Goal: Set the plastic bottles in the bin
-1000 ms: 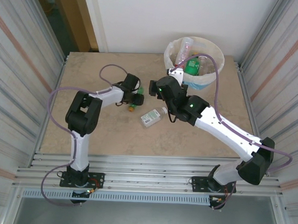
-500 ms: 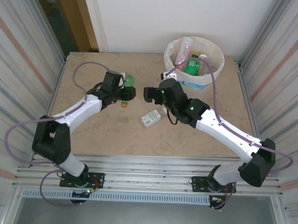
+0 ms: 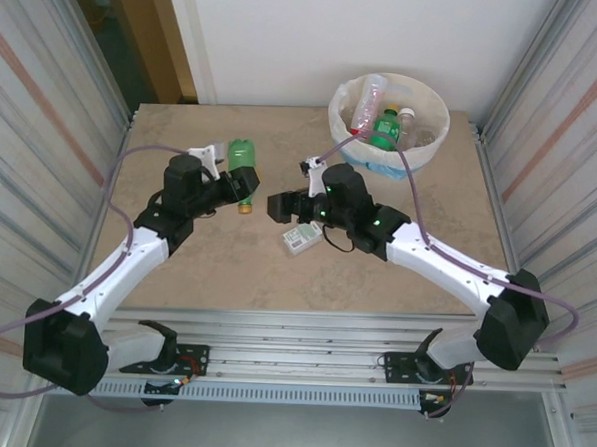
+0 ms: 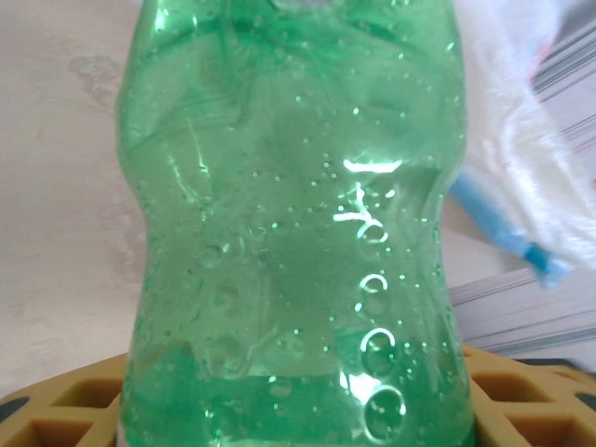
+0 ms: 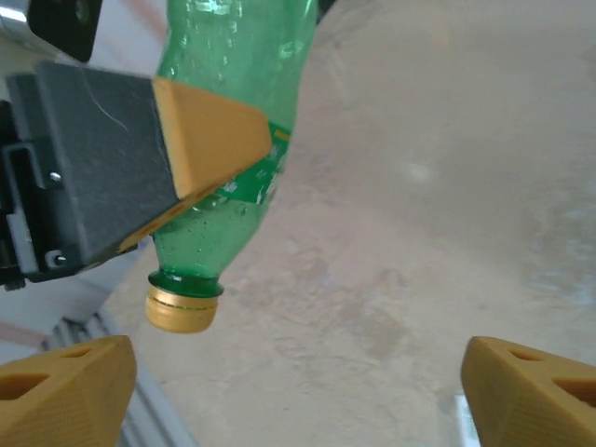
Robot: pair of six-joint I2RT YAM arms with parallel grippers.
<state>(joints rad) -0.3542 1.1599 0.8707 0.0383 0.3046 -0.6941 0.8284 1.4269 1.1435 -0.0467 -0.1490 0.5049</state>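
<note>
Left gripper (image 3: 238, 187) fingers are clamping the green bottle (image 3: 243, 163) around its body, its yellow cap (image 5: 184, 307) pointing away from the bin (image 3: 440, 119), which stands well to the right. Right gripper (image 3: 279, 205) fingers are standing wide apart, grasping nothing, facing that bottle. Left arm is stretching forward; right arm is reaching leftward from the bin. A clear bottle (image 3: 304, 234) is lying beside the right wrist.

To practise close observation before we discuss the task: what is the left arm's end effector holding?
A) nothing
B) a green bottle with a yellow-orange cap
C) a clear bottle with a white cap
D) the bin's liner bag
B: the left end effector is clamped around the green bottle, and the right wrist view shows its pad pressed on the bottle above the yellow-orange cap.
</note>
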